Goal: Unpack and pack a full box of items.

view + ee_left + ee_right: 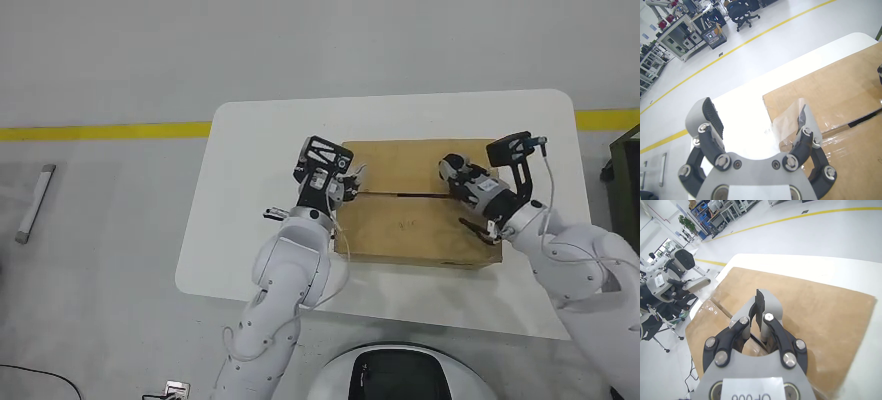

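A closed cardboard box (420,225) lies on the white table (250,200), its two top flaps meeting at a dark seam (400,194). My left gripper (759,117) stands open at the seam's end nearest that arm. A strip of clear tape (787,123) clings to one of its fingers (808,119) and still hangs onto the box edge. In the top view the left gripper (350,182) sits at the box's left edge. My right gripper (758,303) is shut with nothing in it, low over the seam (725,311) near the other end (452,170).
The box sits a little right of the table's middle; bare tabletop lies left of it and along the front edge. A yellow floor line (100,131) runs behind the table. A dark cabinet (628,160) stands off the right side, and a grey bar (33,200) lies on the floor.
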